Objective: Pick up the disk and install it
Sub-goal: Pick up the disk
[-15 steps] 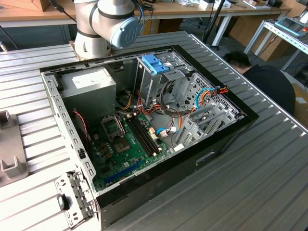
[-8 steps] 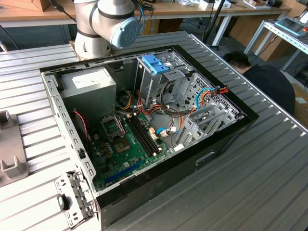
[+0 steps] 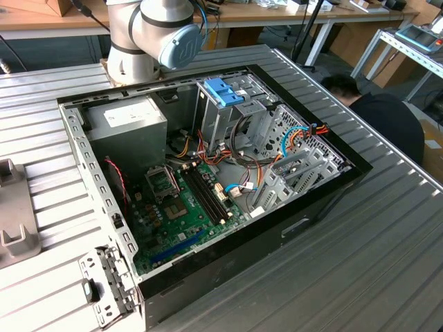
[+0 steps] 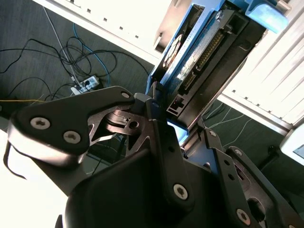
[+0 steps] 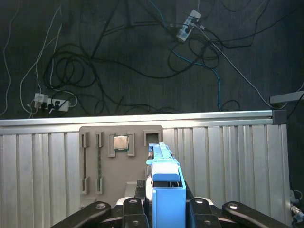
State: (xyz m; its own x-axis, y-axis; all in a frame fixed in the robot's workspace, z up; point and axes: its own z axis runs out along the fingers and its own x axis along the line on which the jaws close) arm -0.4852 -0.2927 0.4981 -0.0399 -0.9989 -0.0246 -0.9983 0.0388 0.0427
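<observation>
Between the two dark fingers (image 5: 137, 204) of the gripper (image 5: 166, 209) sits the disk (image 5: 167, 187), edge-on in the first wrist view with its light blue carrier toward the camera; the gripper pinches it from both sides. In the second wrist view the disk's connector edge and grey metal stand out from the gripper. It is held over the ribbed metal table (image 5: 228, 156), in line with a grey fixture plate (image 5: 90, 137) carrying what appears to be a processor chip (image 5: 120, 142). Beyond the table edge, cables (image 5: 95, 61) lie on the dark floor (image 5: 142, 85). In the exterior view the open computer case (image 3: 76, 131) lies on the table, a blue latch (image 3: 225, 91) atop its drive cage (image 3: 218, 114).
</observation>
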